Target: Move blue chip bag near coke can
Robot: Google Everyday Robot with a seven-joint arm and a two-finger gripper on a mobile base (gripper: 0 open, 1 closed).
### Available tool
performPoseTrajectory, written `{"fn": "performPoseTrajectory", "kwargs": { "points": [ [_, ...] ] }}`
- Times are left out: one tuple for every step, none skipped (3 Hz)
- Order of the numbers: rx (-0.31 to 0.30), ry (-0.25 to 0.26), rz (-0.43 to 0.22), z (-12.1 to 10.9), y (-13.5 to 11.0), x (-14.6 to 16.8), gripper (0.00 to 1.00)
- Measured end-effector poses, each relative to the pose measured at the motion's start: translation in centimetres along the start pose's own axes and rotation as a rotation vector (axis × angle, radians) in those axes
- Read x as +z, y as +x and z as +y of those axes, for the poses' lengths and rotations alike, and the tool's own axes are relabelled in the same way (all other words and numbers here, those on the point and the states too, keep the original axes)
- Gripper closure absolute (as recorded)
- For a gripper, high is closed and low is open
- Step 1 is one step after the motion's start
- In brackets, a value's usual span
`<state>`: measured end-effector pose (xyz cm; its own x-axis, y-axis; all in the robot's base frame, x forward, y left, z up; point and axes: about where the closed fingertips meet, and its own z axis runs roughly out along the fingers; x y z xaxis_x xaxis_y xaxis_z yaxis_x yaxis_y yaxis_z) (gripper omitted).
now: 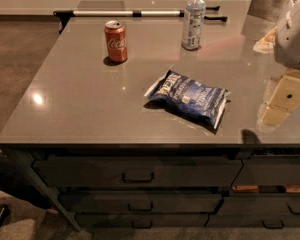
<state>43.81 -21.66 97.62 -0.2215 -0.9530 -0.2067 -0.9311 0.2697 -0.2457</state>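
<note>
**A:** Start at your left; what do you have there?

**B:** You have the coke can [115, 41] upright on the grey countertop [75, 99], toward the back left; behind it a silver bar [120, 13] lies along the far edge; further right stands a clear plastic bottle [193, 19] with a white cap, well apart from the can.

**A:** And the bag?

**B:** The blue chip bag [187, 98] lies flat near the middle of the counter, toward the front, askew, its left end nearer the back; it is well apart from the can and from the bottle.

**A:** The claw?

**B:** Your gripper [282, 101] hangs over the right side of the counter, near the bag yet apart from it; it is fully open; the bag is not in its hold.
</note>
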Motion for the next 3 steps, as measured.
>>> {"fn": "performPoseTrajectory", "kwargs": {
  "points": [
    [0.0, 0.0, 0.0, 0.0, 0.0, 0.0, 0.0],
    [0.059, 0.009, -0.02, -1.2, -0.6, 1.2, 0.0],
    [0.16, 0.006, -0.06, -3.2, -2.1, 4.1, 0.0]
  ]
}}
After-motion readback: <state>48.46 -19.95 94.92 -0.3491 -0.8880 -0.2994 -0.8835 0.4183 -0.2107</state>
